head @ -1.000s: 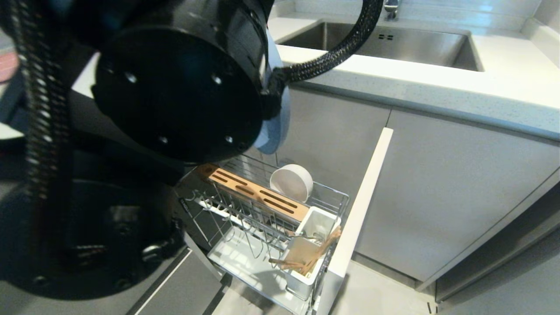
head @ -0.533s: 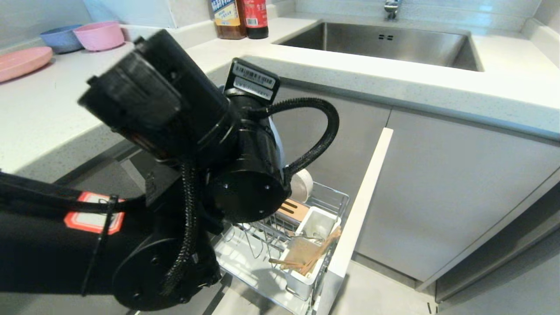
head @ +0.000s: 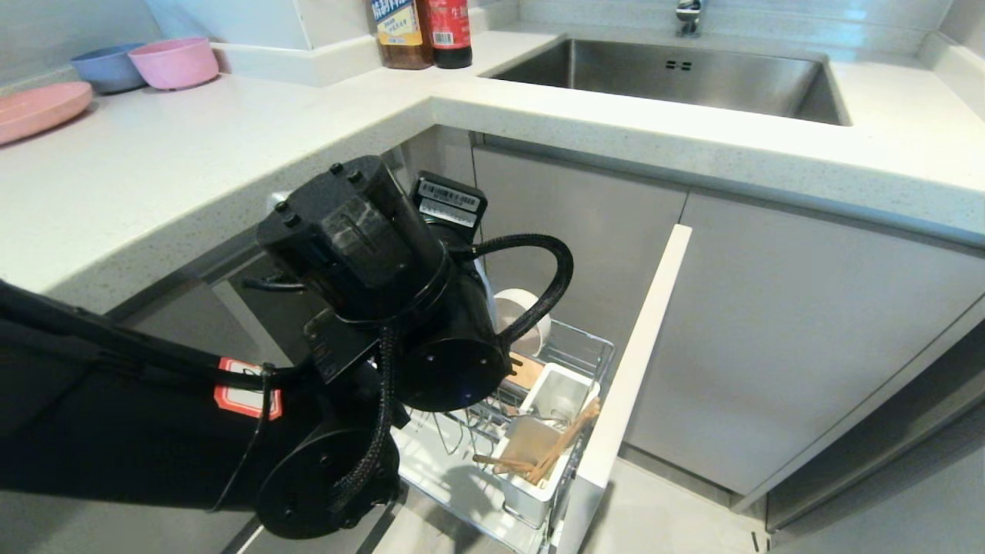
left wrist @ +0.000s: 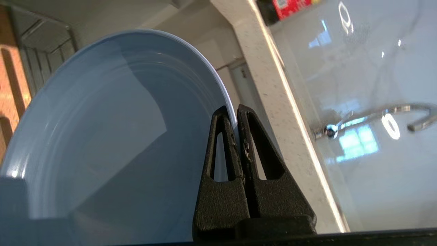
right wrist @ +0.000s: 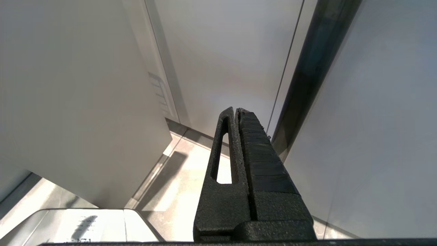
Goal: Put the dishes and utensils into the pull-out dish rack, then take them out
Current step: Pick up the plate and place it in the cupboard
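My left gripper (left wrist: 235,112) is shut on the rim of the light-blue plate (left wrist: 102,130), which it holds on edge. In the head view the left arm (head: 400,308) hangs over the pull-out dish rack (head: 592,346) and hides most of the plate. The off-white bowl (head: 527,312) lies on its side at the rack's back. Wooden chopsticks (head: 558,450) lean in the white utensil holder (head: 539,492), beside the wooden strip (head: 527,371). The rack's pale front panel (head: 642,346) stands pulled out. My right gripper (right wrist: 235,110) is shut on nothing, parked by cabinet doors.
On the countertop (head: 192,154) at the far left are a pink bowl (head: 173,61), a blue bowl (head: 108,69) and a pink plate (head: 38,108). Two bottles (head: 419,31) stand beside the steel sink (head: 677,77). The rack is pulled out clear of the counter edge.
The left arm, which filled the head view close to the camera, has sunk and moved away, down towards the rack, with the plate still in its grip.
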